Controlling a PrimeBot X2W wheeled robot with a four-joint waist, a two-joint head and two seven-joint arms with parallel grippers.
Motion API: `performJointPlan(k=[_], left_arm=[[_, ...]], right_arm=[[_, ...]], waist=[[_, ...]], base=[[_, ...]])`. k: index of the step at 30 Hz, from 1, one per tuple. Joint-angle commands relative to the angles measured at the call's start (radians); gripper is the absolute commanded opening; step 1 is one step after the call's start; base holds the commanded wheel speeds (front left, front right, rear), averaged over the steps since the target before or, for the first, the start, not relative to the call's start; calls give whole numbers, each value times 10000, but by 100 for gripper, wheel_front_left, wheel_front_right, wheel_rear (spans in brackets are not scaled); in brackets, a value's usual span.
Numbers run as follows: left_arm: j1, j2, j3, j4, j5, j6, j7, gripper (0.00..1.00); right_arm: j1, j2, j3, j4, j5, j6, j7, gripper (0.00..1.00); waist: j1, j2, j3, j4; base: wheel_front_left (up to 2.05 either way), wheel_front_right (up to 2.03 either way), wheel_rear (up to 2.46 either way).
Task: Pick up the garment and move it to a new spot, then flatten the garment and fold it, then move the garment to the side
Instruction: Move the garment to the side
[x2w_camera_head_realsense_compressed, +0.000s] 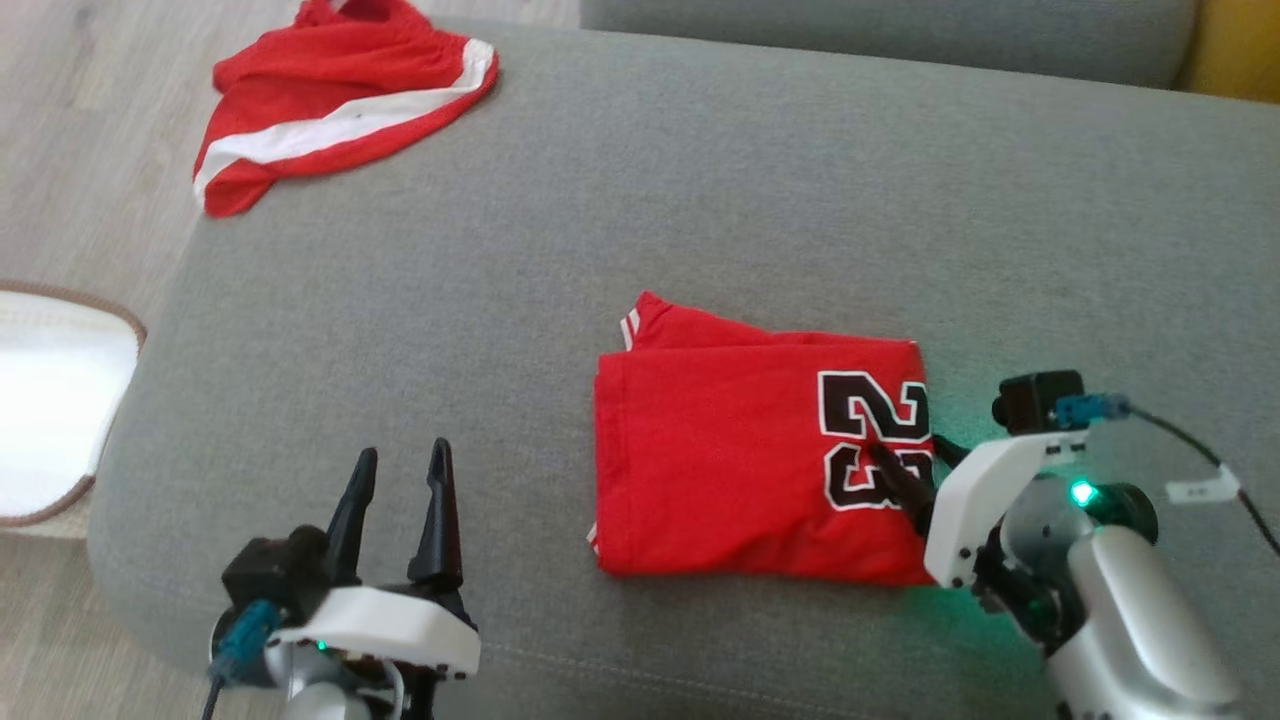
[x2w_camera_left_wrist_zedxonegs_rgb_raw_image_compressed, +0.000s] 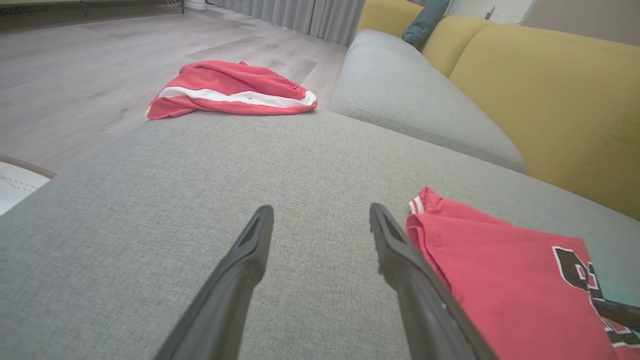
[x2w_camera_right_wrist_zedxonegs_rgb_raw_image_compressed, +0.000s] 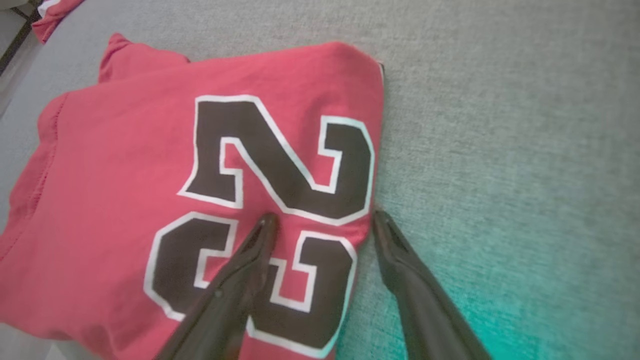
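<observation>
Since the bright red mesh jersey (x2w_camera_head_realsense_compressed: 740, 460) lies folded on the grey fabric sofa seat (x2w_camera_head_realsense_compressed: 700, 200), moving it aside seemingly remains: the right gripper (x2w_camera_right_wrist_zedxonegs_rgb_raw_image_compressed: 324, 218), jaws spread astride its edge, must pinch it, while the left gripper (x2w_camera_head_realsense_compressed: 402, 452) hovers gaping, empty.

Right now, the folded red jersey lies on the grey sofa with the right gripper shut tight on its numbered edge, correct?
Not quite: the right gripper is open, not shut. The right wrist view shows one finger over the number on the jersey and the other over the sofa just past its edge. The folded red jersey does lie on the grey sofa.
</observation>
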Motion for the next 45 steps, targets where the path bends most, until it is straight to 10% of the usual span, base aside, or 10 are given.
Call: performJointPlan(k=[1, 7, 19, 35, 45], left_arm=[[-477, -35, 281, -352, -69, 91, -124, 100], [-530, -36, 274, -448, -88, 180, -124, 100], [-888, -37, 354, -708, 451, -31, -124, 100], [-2058, 492, 154, -1072, 1349, -275, 91, 100], [-2309, 722, 173, -1560, 1427, -163, 352, 100]], right_arm=[[-442, -81, 223, -53, 279, 65, 255, 79], [-832, -156, 193, 291, 699, 65, 183, 0], [-1929, -618, -628, 9, -233, 65, -1579, 0], [-3381, 59, -1023, -561, -652, 65, -2281, 0], [-4441, 283, -1151, 286, -792, 65, -2873, 0]], waist=[[0, 0, 102, 113], [0, 0, 298, 106], [0, 0, 907, -1406], [0, 0, 2722, -6034], [0, 0, 2988, -5938]], base=[[0, 0, 0], [0, 0, 0], [0, 0, 0], [0, 0, 0], [0, 0, 0]])
